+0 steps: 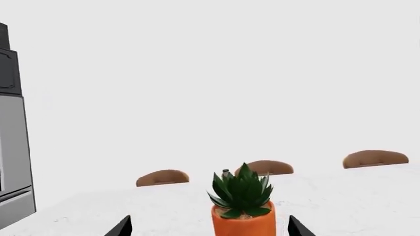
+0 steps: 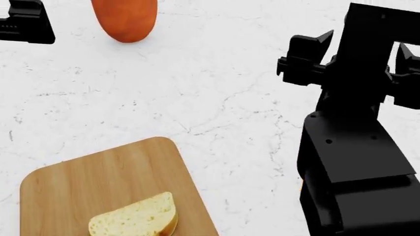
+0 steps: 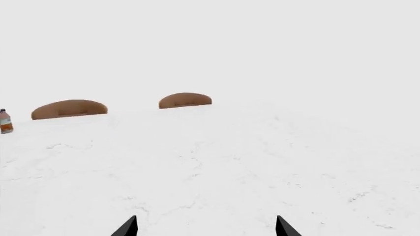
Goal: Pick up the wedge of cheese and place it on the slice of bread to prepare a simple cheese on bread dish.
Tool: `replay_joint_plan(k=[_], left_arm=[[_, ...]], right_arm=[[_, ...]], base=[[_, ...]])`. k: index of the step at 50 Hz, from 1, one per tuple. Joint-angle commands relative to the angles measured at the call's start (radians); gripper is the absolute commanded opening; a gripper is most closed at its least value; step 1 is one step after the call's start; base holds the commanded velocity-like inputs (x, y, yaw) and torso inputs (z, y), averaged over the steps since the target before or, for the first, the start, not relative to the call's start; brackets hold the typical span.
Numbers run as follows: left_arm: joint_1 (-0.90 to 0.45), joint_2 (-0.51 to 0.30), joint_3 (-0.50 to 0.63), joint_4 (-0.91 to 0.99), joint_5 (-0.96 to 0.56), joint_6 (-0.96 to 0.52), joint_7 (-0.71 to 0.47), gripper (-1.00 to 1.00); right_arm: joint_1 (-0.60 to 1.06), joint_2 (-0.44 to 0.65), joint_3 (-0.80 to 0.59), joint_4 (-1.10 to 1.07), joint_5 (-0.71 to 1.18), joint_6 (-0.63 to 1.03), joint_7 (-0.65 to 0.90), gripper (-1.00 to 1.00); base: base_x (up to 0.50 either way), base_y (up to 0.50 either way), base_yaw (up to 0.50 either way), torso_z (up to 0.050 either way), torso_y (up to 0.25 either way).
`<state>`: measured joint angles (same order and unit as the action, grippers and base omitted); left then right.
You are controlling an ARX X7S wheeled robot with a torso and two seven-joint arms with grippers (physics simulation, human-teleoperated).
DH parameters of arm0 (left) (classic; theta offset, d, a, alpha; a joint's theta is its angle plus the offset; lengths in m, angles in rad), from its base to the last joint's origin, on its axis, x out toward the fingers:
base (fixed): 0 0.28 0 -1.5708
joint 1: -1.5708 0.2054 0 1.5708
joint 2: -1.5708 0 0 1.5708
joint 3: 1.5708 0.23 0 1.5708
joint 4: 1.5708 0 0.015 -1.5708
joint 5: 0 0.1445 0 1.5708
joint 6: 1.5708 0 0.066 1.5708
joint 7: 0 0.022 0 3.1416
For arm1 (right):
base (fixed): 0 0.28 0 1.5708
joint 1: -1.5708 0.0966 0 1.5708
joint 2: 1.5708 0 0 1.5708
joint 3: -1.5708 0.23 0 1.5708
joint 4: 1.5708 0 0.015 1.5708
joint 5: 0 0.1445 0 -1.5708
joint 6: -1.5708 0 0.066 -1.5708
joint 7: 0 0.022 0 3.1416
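Note:
The slice of bread [image 2: 135, 219], pale crumb with a golden crust, lies on the near part of a wooden cutting board [image 2: 98, 172] at the lower left of the head view. Only a sliver of the wedge of cheese shows, at the edge of the right arm in the head view. My left gripper [image 1: 208, 227] is open, its dark fingertips [image 1: 121, 227] wide apart on either side of an orange plant pot [image 1: 244, 223], not touching it. My right gripper [image 3: 206, 227] is open too, over bare marble with nothing between its fingers. In the head view the right arm [image 2: 347, 147] fills the right side, well away from the bread.
The orange pot [image 2: 125, 19] stands at the far left of the white marble table [image 2: 229, 98], close to my left gripper [image 2: 26, 22]. Brown chair backs [image 1: 163, 177] [image 3: 69, 108] line the far edge. A small bottle [image 3: 5, 122] stands far off. A grey cabinet [image 1: 13, 137] stands beyond the table.

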<state>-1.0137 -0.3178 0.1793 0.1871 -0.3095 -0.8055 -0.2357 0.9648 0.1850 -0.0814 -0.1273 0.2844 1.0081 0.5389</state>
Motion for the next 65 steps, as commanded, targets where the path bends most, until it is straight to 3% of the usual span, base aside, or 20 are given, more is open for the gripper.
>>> replay_joint_plan(k=[1,28,32,41,65], left_arm=[[0.022,0.003,0.003,-0.010,-0.002,0.023,0.001,1.00],[0.015,0.000,0.006,-0.014,-0.012,0.023,-0.002,1.00],[0.018,0.017,-0.052,-0.020,-0.040,0.013,-0.027,1.00],[0.024,0.029,-0.094,-0.034,-0.077,0.018,-0.020,1.00],[0.027,0.023,-0.082,-0.044,-0.076,0.029,-0.025,1.00]], right_arm=[[-0.006,-0.048,0.016,-0.008,-0.029,0.075,0.121,1.00],[-0.008,-0.049,0.018,-0.008,0.028,0.096,0.094,1.00],[-0.031,-0.049,0.041,-0.021,0.026,0.098,0.117,1.00],[-0.009,-0.138,0.223,-0.027,0.020,0.205,0.293,1.00],[-0.044,-0.176,0.068,0.009,0.037,0.147,0.624,1.00]], base=[[0.00,0.00,0.00,0.000,0.000],[0.00,0.00,0.00,0.000,0.000],[0.00,0.00,0.00,0.000,0.000],[0.00,0.00,0.00,0.000,0.000],[0.00,0.00,0.00,0.000,0.000]])
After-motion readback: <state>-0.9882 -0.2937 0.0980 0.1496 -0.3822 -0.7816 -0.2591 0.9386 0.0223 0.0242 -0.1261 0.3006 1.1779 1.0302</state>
